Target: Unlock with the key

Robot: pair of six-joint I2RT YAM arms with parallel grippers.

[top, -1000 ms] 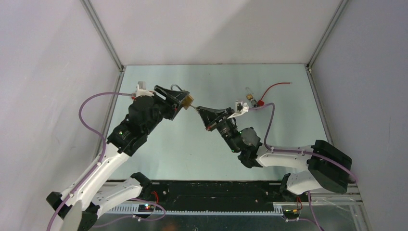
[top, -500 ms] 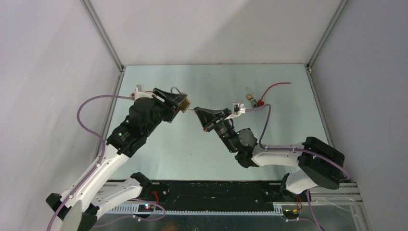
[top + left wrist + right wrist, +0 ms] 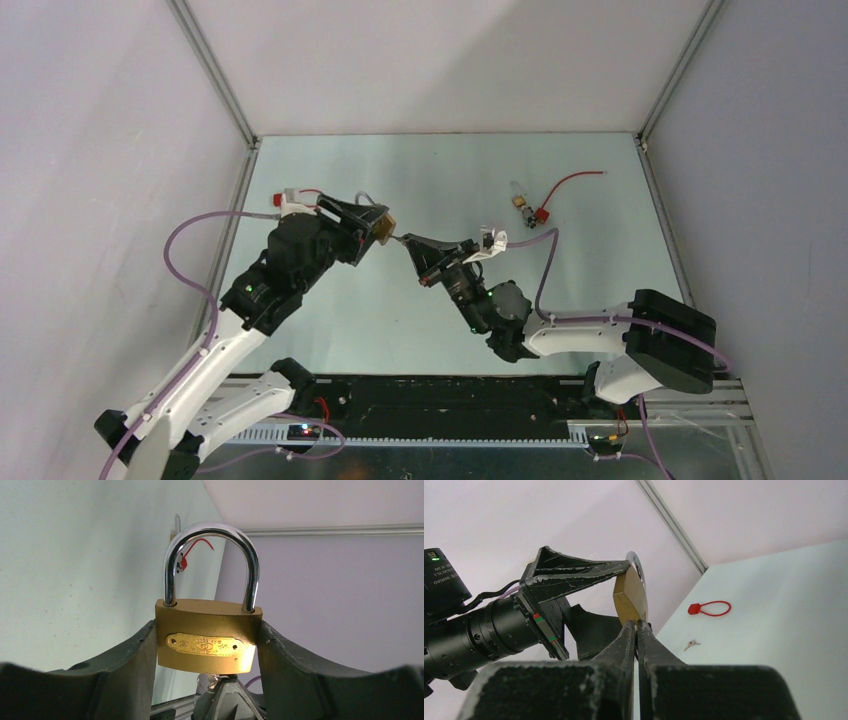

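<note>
My left gripper (image 3: pixel 381 223) is shut on a large brass padlock (image 3: pixel 207 636) and holds it in the air, with its silver shackle (image 3: pixel 212 535) closed. The fingers (image 3: pixel 125 665) press on both sides of the body. My right gripper (image 3: pixel 408 241) is shut on the small silvery key (image 3: pixel 218 681), with its fingertips (image 3: pixel 637 624) right under the padlock's bottom edge (image 3: pixel 629 597). The key's bow shows just below the padlock body. Its blade is hidden, so I cannot tell how deep it sits.
A small brass padlock (image 3: pixel 521 201) with a red tag and red wire (image 3: pixel 570 180) lies at the back right. A red loop tag (image 3: pixel 709 608) and a loose small key (image 3: pixel 692 644) lie on the table to the left. The enclosure walls stand close by.
Both grippers have moved together a little towards the near side and left. The padlock and the key have stayed joined. Both grips are unchanged.
</note>
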